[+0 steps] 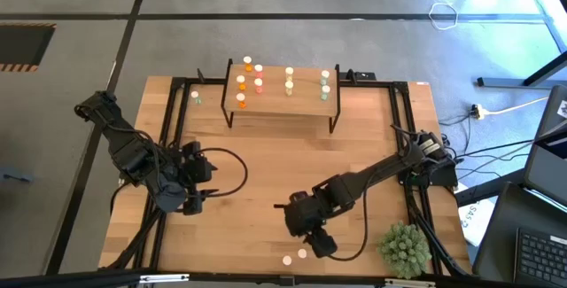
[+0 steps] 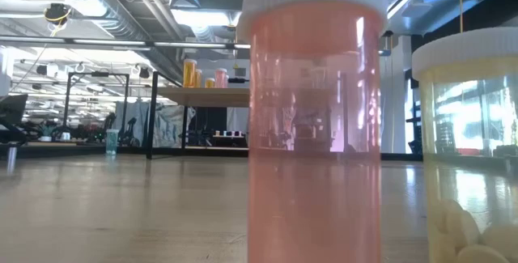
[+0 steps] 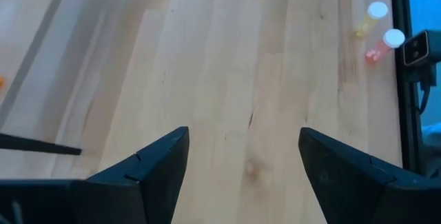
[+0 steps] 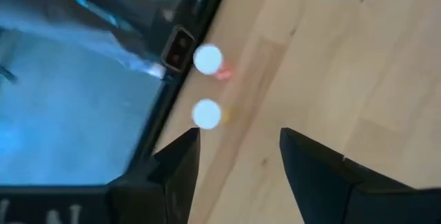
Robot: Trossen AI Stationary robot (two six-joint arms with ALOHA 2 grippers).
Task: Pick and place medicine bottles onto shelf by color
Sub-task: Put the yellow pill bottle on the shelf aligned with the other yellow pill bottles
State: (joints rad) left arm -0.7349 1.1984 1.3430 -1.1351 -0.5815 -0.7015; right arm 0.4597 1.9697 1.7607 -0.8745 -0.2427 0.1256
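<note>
Shelf (image 1: 282, 104): we see it at the far side of the table; bottles stand on it in colour groups, orange and red-pink toward one end, yellow in the middle, green at the other, so most of the sorting looks done
Pink bottle (image 1: 288, 259): well apart from the shelf, at the near table edge; upright, which we judge suits a grab from above
Yellow bottle (image 1: 302, 253): just beside the pink one
Stray bottle (image 1: 195, 97): on the table just beside the shelf's orange end (colour unclear)
Right gripper (image 1: 321, 244): fingers spread, empty; close by the two near-edge bottles, we think to take one
Left gripper (image 1: 197, 202): jaws apart, empty; waiting well short of the shelf
</note>
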